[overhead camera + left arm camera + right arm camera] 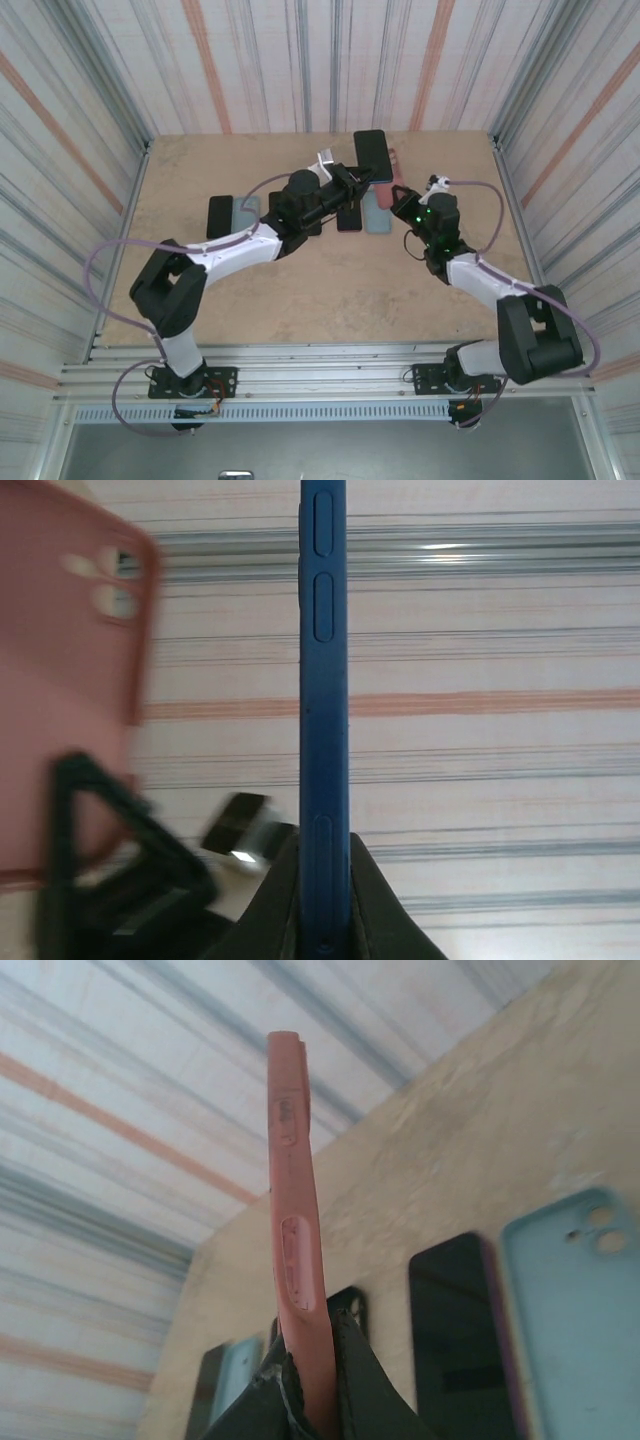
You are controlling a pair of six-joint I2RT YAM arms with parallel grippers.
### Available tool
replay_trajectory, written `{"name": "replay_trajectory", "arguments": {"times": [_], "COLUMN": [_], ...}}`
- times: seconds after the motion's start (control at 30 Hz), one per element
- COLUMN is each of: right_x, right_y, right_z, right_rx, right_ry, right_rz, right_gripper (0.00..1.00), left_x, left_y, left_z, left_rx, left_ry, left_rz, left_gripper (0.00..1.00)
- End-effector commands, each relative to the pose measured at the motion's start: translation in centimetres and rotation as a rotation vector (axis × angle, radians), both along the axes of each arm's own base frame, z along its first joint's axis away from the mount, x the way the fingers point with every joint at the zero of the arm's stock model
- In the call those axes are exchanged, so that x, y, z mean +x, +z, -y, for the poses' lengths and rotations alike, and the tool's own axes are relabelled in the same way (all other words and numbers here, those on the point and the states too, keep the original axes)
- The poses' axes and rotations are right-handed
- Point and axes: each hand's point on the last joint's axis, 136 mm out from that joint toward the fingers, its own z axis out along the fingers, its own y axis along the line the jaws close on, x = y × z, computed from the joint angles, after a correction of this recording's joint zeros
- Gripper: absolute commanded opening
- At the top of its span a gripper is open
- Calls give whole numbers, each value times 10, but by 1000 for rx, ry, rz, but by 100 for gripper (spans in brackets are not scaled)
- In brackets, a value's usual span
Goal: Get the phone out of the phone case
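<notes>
The left claw grips the blue phone edge-on at frame centre, and the right claw grips the pink case at lower centre, evidently to pull them apart.

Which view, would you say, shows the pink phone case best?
Left wrist: the pink phone case shows its broad back and camera holes, though blurred. Right wrist gives its edge, in the right end effector; top external, a sliver.
</notes>
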Motion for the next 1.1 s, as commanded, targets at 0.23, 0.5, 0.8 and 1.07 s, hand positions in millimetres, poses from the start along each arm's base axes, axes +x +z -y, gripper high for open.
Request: {"name": "replay_trajectory", "arguments": {"times": [0.23, 0.5, 0.8, 1.07], "right_x": [-8, -13, -7, 0], "right_y": [5, -1, -14, -32], "right_z": [101, 131, 142, 146], "right_rx": [-157, -149, -132, -98], "right_ry": [-187, -246, -261, -259], "right_rz": [-72, -95, -121, -161], "right_gripper": [1, 1, 1, 1], "left_x": [18, 36, 48, 53], "left_y": [-54, -126, -173, -196], "left_z": [58, 100, 130, 141], "left_rx": [73, 185, 270, 344], "left_ry": [-77, -121, -164, -179], "left_rz": [-45, -131, -171, -178], "left_gripper": [0, 1, 1, 1]}}
